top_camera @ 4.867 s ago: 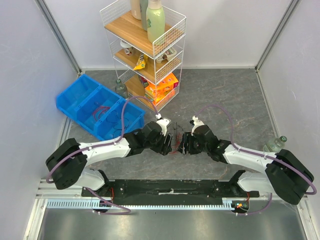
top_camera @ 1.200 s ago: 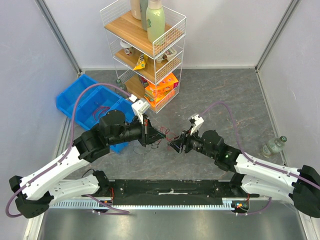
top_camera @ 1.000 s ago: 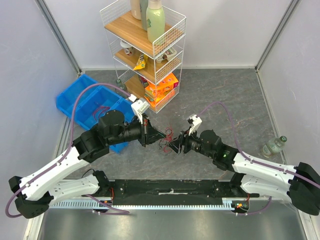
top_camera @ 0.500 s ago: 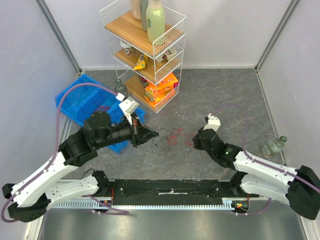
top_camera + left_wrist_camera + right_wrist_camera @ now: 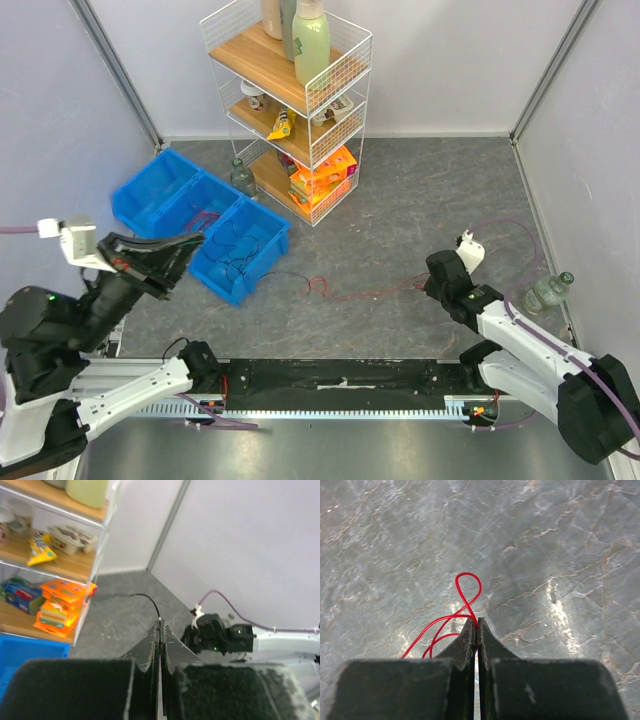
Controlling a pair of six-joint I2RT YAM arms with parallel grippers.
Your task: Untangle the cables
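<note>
Progress, finally. About 5 seconds back: both arms nose to nose over a small knot mid-counter [image 5: 420,190]. Now a full pull-apart, with the left arm [image 5: 110,290] swung way out to the near left and lifted, and the right arm [image 5: 510,325] backed off to the near right. Pretty much the whole point of the job, so a good sign.

Left jaws pinched tight on the black wire [image 5: 144,596], a thin strand curving away from the tips, well above the counter. Right jaws pinched tight on the red wire [image 5: 468,587], right at the crossing of a small loop, low over the grey stone-look surface.

As for the cables [image 5: 318,286]: no clump anymore. Just 2 very thin strands strung in a long line across the middle of the counter, black on the left side close to the blue bins [image 5: 160,195], red running right, all the way to the right jaws. Small red squiggle near the meeting point. Can't tell from the overhead view whether still hooked together there, way too fine to make out.

Guessing nearly done. Probably needs 1 more gentle tug or lift to prove the split, then each strand set down well apart.
</note>
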